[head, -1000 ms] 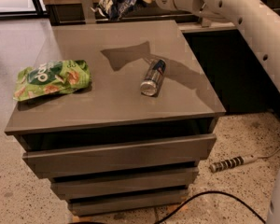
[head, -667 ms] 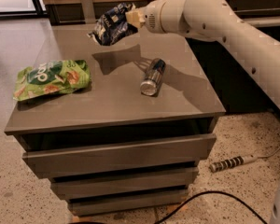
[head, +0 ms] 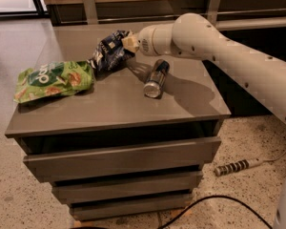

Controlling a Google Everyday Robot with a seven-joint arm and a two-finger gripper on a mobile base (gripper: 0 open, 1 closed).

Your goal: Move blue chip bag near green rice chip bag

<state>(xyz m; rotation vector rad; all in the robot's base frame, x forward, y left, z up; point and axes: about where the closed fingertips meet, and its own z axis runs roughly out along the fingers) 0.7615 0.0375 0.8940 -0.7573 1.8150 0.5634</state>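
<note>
The blue chip bag [head: 108, 50] is a crumpled dark navy bag with white markings, held in my gripper [head: 128, 43], which is shut on its right end. The bag hangs low over the grey cabinet top [head: 114, 104], its left end touching or nearly touching the right end of the green rice chip bag [head: 55, 78]. The green bag lies flat at the left side of the top. My white arm [head: 219, 51] reaches in from the right.
A silver-and-blue drink can [head: 156, 78] lies on its side in the middle of the top, just right of and below the gripper. The cabinet has drawers in front. A cable and a ribbed plug [head: 236, 166] lie on the floor at right.
The gripper has carried the blue bag from the back of the top leftward and down, so it is now right beside the green bag. The can and green bag have not moved.
</note>
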